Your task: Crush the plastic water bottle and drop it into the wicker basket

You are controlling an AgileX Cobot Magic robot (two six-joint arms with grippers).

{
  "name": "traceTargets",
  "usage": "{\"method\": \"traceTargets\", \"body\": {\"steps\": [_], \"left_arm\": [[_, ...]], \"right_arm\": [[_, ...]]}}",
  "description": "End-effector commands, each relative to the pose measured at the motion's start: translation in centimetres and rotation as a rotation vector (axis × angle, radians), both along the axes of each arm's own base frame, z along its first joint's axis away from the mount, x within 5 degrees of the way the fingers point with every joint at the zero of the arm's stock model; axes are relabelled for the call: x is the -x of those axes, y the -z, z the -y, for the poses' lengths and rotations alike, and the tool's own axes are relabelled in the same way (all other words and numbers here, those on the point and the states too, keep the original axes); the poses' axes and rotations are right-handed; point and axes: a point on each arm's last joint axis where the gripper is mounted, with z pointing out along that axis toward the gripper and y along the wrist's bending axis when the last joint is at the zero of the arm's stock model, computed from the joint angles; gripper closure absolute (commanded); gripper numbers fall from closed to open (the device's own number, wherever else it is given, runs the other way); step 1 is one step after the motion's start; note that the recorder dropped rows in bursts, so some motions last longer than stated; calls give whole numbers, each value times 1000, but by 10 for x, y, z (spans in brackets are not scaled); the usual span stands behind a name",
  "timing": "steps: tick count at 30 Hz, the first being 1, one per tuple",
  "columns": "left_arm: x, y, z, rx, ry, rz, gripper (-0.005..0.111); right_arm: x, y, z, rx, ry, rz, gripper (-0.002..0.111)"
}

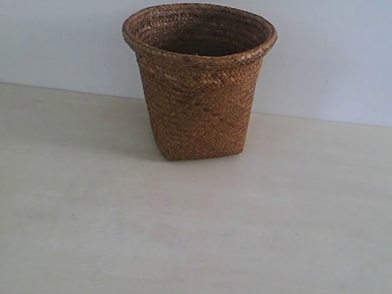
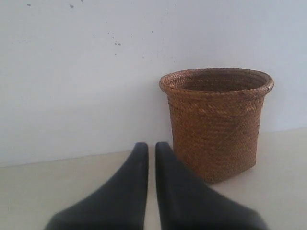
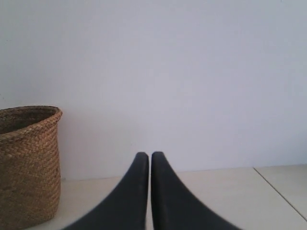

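Note:
The wicker basket (image 1: 196, 81) stands upright on the pale table near the back wall, and also shows in the left wrist view as the wicker basket (image 2: 216, 122) and at the edge of the right wrist view as the wicker basket (image 3: 28, 165). The plastic water bottle is out of view in every frame; the basket's inside is mostly hidden. My left gripper (image 2: 151, 146) is shut with nothing between its black fingers, high over the table beside the basket. My right gripper (image 3: 150, 155) is shut and empty too, further from the basket. Neither gripper shows in the exterior view.
A plain white wall (image 1: 355, 52) rises right behind the basket. The pale table (image 1: 182, 247) stretches forward from it. A seam or table edge (image 3: 280, 189) runs across the surface in the right wrist view.

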Motion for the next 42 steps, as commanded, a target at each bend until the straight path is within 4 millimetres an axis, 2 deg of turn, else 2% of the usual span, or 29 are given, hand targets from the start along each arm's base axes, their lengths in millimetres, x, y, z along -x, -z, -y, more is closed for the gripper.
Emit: {"method": "traceTargets", "body": {"steps": [1,6,29,37,42], "left_arm": [[-1,12,0,21,-3,0,102],[-3,25,0,20,-5,-6,102],[-3,29,0,8,-4,-40,102],[2,56,-1,-10,-5,-61,102],[8,58,-3,-9,-19,-58,102]], "right_arm": [[-4,13,3,-1,35,12,108],[-6,20,3,5,27,-22,108],[-6,20,3,-2,27,-20,108],[-6,20,3,-2,27,-20,108],[-6,20,3,-2,28,-18,108]]}}
